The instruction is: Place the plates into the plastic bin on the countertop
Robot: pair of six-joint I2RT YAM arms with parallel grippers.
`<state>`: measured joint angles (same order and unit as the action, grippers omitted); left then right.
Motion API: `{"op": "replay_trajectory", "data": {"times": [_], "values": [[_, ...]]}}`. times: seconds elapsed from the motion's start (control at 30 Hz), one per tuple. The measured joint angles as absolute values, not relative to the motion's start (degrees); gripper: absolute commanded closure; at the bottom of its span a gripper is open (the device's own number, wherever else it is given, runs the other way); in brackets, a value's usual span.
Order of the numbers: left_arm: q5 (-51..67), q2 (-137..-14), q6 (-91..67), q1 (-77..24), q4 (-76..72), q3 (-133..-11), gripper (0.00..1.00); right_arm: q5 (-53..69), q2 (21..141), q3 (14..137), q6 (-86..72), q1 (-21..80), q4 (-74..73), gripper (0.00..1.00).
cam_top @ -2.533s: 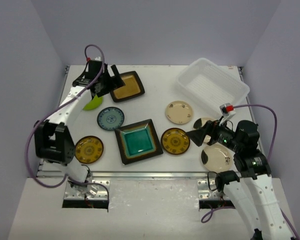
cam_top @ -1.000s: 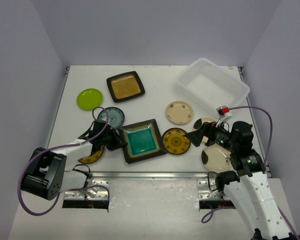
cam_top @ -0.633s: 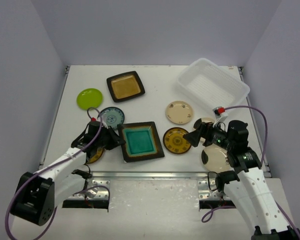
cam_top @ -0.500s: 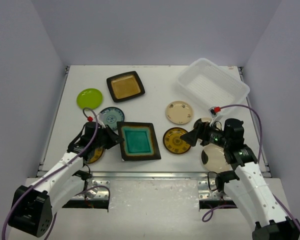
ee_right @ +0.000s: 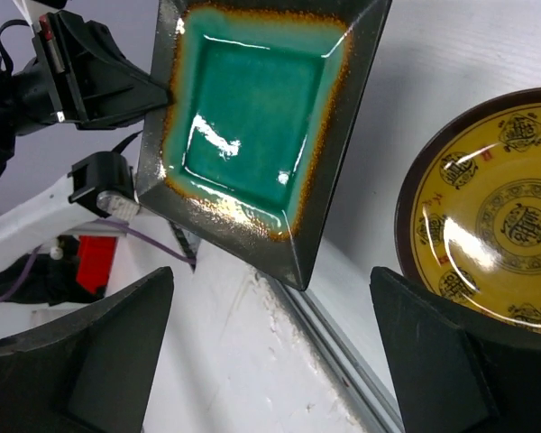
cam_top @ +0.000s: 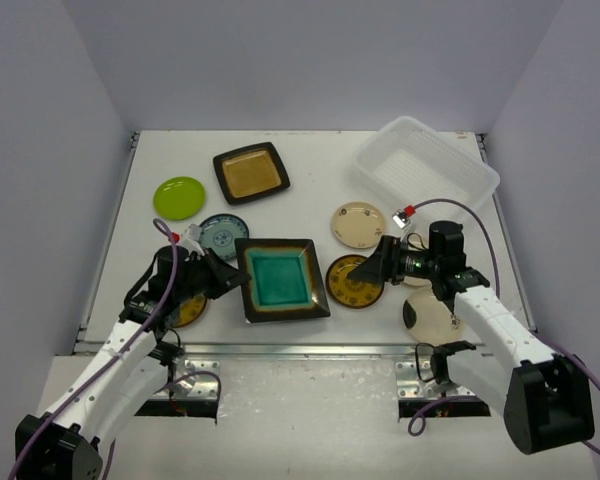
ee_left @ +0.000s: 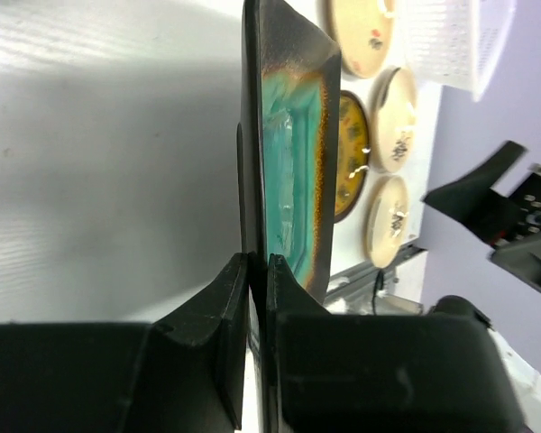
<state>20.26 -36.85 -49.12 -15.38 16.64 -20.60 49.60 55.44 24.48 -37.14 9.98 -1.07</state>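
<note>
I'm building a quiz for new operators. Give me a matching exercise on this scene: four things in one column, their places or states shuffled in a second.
1. teal square plate
2. lime plate
3. bin
4. right claw

A. open, close to the yellow plate
B. far right corner, no plates inside
C. edge pinched in the left claw
D. lying free, far left

Pairs: 1-C, 2-D, 3-B, 4-A.
</note>
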Motion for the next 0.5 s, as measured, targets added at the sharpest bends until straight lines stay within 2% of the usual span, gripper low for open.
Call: {"op": "replay_trajectory", "data": {"times": [0.33,0.47,0.5], "values": [[29.0,-35.1,-58.7,-15.3,4.0,-20.3,1.00,53.1,65.0,24.5,-43.7,13.3,9.7,0.21],[32.4,-35.7,-61.6,-15.3,-3.2,-19.4,1.00,53.8,67.5,25.8,-45.7,14.1,11.6,0.29],[33.0,-36.1,-62.1,-15.3,-4.8,-19.1,1.00,54.0,68.1,26.2,-46.2,14.1,12.1,0.35]]}}
